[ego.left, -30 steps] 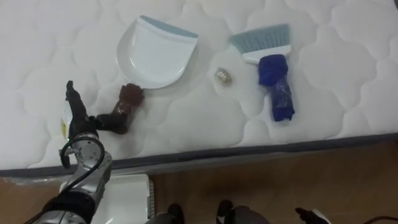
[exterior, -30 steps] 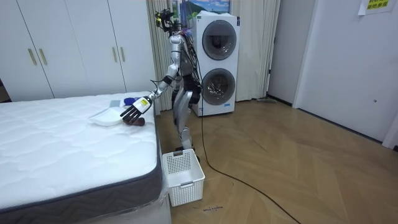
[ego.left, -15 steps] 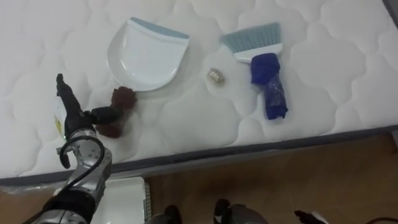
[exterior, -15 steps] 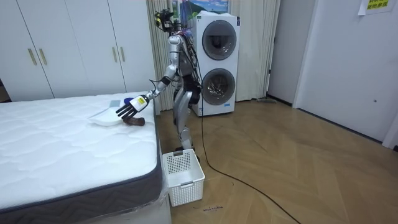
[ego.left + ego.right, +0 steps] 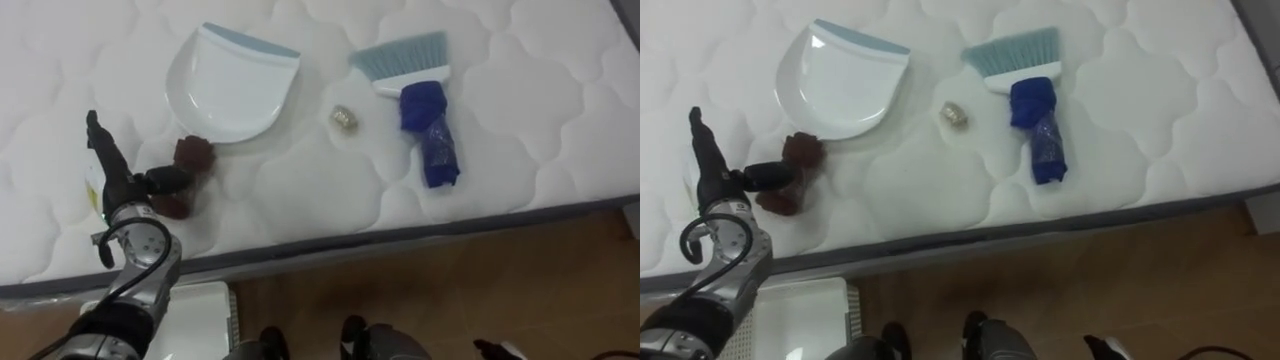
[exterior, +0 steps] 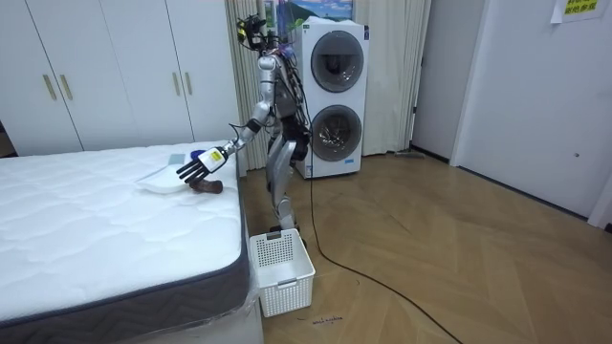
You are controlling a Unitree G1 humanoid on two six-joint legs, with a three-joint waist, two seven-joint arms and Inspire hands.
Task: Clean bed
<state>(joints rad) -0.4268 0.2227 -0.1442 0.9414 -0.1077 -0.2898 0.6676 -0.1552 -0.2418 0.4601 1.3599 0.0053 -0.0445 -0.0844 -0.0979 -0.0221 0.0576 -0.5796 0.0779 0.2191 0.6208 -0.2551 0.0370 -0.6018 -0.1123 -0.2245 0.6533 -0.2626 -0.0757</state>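
A white dustpan [image 5: 235, 80] with a blue front edge lies on the white mattress [image 5: 520, 90], and its brown wrapped handle [image 5: 188, 160] points toward the bed's near edge. To the right lies a brush [image 5: 400, 58] with pale blue bristles and a blue wrapped handle [image 5: 430, 140]. A small crumpled scrap [image 5: 343, 118] sits between dustpan and brush. My left hand [image 5: 112, 180] hovers just left of the dustpan handle, fingers straight and thumb stretched toward the handle. In the room view the left hand [image 6: 196, 169] hangs over the bed's corner.
I stand at the bed's side near its corner, stacked washing machines [image 6: 335, 96] behind me. A white plastic basket [image 6: 280, 270] stands on the wooden floor by the bed, below my left arm. The mattress edge [image 5: 400, 235] runs across the lower view.
The camera has shifted a little. My left hand has lifted slightly and moved forward on the left of the brown handle. Dustpan, brush and scrap have not moved.
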